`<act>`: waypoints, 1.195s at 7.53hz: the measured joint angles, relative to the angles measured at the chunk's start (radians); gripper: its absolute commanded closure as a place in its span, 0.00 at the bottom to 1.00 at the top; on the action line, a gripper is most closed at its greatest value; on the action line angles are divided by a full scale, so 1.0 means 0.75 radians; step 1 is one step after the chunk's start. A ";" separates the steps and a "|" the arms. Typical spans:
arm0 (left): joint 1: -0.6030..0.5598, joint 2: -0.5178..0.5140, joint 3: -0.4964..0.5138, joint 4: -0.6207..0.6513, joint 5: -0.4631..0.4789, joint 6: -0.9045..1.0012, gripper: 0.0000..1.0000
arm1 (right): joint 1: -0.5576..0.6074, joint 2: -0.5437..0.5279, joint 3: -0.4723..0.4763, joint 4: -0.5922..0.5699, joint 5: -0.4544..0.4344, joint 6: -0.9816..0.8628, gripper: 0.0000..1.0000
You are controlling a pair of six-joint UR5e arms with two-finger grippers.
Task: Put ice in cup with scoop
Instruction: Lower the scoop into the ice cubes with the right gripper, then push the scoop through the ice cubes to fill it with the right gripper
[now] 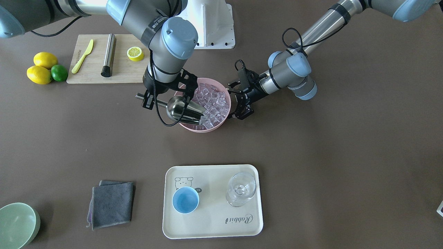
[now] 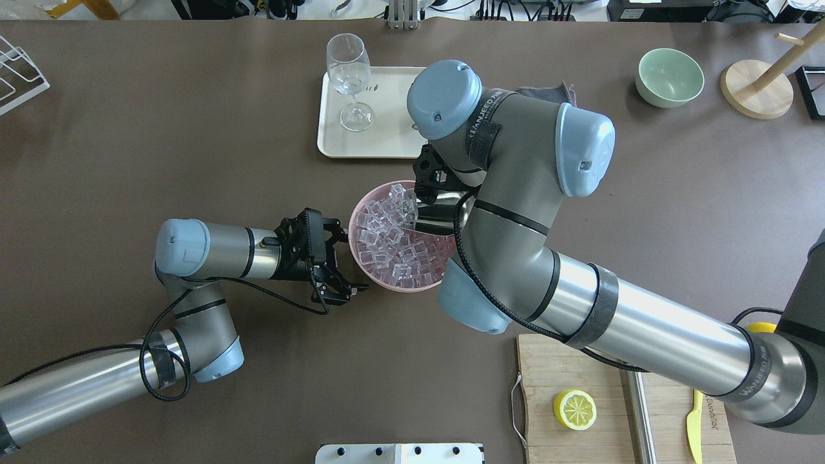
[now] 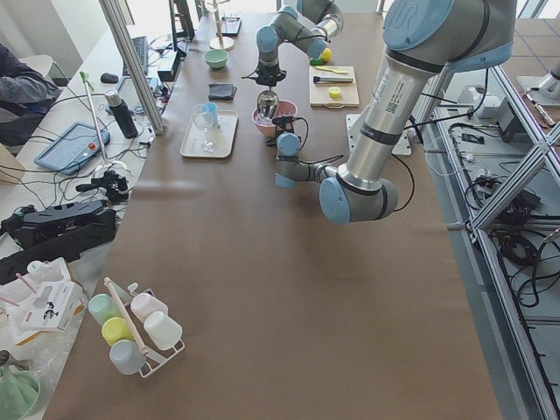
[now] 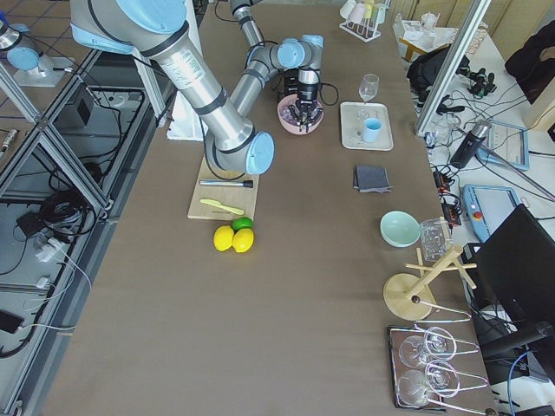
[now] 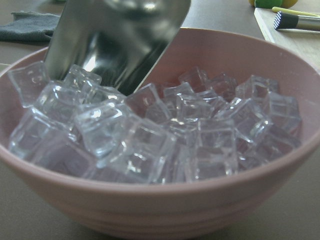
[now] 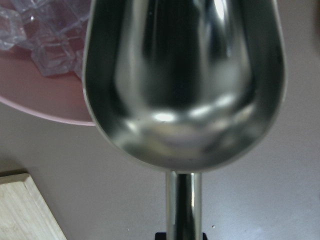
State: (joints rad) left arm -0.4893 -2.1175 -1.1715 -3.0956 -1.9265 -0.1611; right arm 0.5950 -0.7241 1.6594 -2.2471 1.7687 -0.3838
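Note:
My right gripper [image 1: 151, 99] is shut on the rod handle of the steel scoop [image 1: 183, 109]. The scoop is tilted with its mouth dipped among the ice [image 1: 214, 102] in the pink bowl [image 1: 197, 128]. In the right wrist view the scoop [image 6: 185, 75] has an empty trough. In the left wrist view the scoop [image 5: 115, 45] pushes into the cubes [image 5: 165, 125]. My left gripper [image 1: 237, 100] is open beside the bowl's side [image 2: 387, 287], holding nothing. The light-blue cup [image 1: 185, 200] stands empty on the cream tray [image 1: 211, 221].
A clear stemmed glass [image 1: 241, 188] shares the tray. A grey cloth [image 1: 112, 204] and a pale-green bowl [image 1: 15, 224] lie beyond it. A cutting board [image 1: 76, 74] carries a steel cylinder [image 1: 108, 55], yellow knife [image 1: 83, 56] and lemon half [image 1: 135, 53]; lemons [image 1: 43, 69] lie beside it.

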 measured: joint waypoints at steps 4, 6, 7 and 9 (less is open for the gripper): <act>0.000 0.001 -0.002 0.000 0.000 0.000 0.03 | -0.001 -0.032 0.027 0.096 0.054 0.118 1.00; 0.000 0.001 -0.003 -0.001 0.000 0.000 0.03 | -0.001 -0.034 0.023 0.134 0.059 0.161 1.00; 0.000 0.001 -0.003 -0.001 0.000 0.000 0.03 | -0.001 -0.036 0.019 0.141 0.058 0.176 1.00; 0.000 0.001 -0.003 -0.002 0.000 0.000 0.03 | -0.001 -0.035 0.013 0.144 0.057 0.194 1.00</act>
State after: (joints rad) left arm -0.4894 -2.1169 -1.1735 -3.0968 -1.9266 -0.1611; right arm 0.5940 -0.7506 1.6689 -2.1391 1.8114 -0.2382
